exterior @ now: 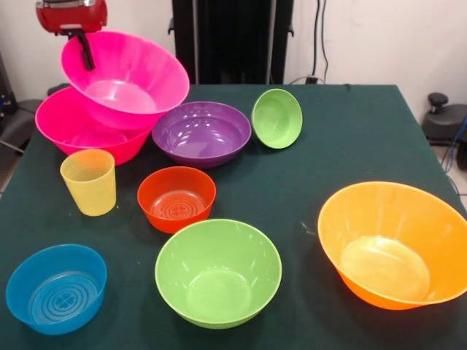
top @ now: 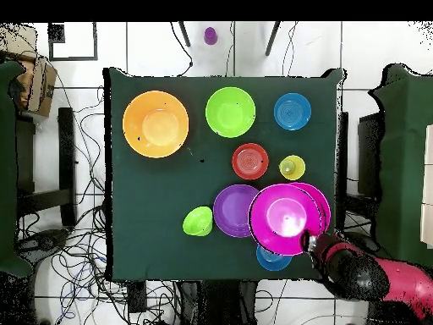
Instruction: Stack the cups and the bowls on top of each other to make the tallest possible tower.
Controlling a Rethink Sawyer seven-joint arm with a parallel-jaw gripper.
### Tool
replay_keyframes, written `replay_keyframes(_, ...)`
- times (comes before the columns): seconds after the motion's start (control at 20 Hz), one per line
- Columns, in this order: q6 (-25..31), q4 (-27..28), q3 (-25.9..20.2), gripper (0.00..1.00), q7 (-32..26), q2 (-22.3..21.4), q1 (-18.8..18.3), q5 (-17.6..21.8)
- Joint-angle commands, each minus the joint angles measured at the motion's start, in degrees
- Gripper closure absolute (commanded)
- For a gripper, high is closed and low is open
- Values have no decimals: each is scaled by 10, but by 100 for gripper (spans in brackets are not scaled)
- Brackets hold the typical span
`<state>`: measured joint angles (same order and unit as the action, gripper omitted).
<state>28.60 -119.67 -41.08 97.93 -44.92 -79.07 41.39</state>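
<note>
My gripper (exterior: 89,64) is shut on the far rim of a big pink bowl (exterior: 135,76) and holds it tilted, partly over the second big pink bowl (exterior: 69,127) at the table's far left. In the overhead view the gripper (top: 313,241) is at the held bowl's (top: 283,218) lower right edge. The yellow cup (exterior: 89,182) stands upright in front of the pink bowls. The purple bowl (exterior: 202,133), red-orange bowl (exterior: 176,198), lime-green bowl (exterior: 217,271), blue bowl (exterior: 57,288) and orange bowl (exterior: 394,244) stand apart. No tower with a green bowl lowest shows.
A small lime-green bowl (exterior: 277,118) leans on its side against the purple bowl. A second blue bowl (top: 272,258) shows only overhead, partly under the held pink bowl. All rest on the dark green table (exterior: 328,146). Cables lie on the floor around it.
</note>
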Motion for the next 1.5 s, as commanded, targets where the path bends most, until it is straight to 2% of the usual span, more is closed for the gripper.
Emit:
replay_keyframes(0.05, 26, -6, -27, 100, -88, 8, 40, 38)
replay_keyframes(0.7, 9, -22, -25, 100, -79, 5, 39, 40)
replay_keyframes(0.95, 17, -23, -46, 100, -91, 42, 9, 9)
replay_keyframes(1.15, 14, -32, -53, 100, -81, 43, 5, 8)
replay_keyframes(1.5, 23, -33, -68, 100, -83, 77, -16, 1)
